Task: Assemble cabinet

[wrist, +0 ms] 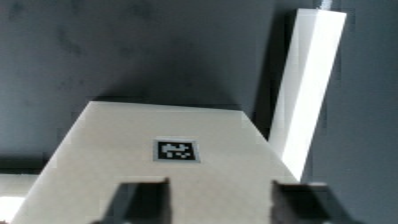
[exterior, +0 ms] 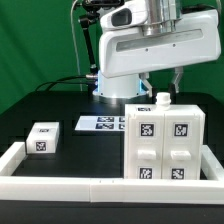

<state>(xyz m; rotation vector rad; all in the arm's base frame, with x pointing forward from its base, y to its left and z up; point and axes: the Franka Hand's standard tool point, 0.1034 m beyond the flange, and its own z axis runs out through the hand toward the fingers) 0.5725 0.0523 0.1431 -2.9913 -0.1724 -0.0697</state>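
Note:
The cabinet body [exterior: 160, 140] is a large white box with several tags on its front and stands on the black table at the exterior view's right. A small white knob [exterior: 162, 98] sticks up from its top. A smaller white tagged block [exterior: 43, 138] lies apart at the exterior view's left. My gripper [exterior: 163, 84] hangs just above the cabinet's top, open and empty. In the wrist view the cabinet's white top [wrist: 125, 135] with one tag [wrist: 175, 150] lies below my gripper [wrist: 224, 205], and both dark fingers [wrist: 143, 203] stand partly open.
The marker board [exterior: 98, 123] lies flat behind the parts. A long low white border rail [exterior: 60, 184] runs along the front and sides; one stretch shows in the wrist view [wrist: 311, 80]. Green curtain behind.

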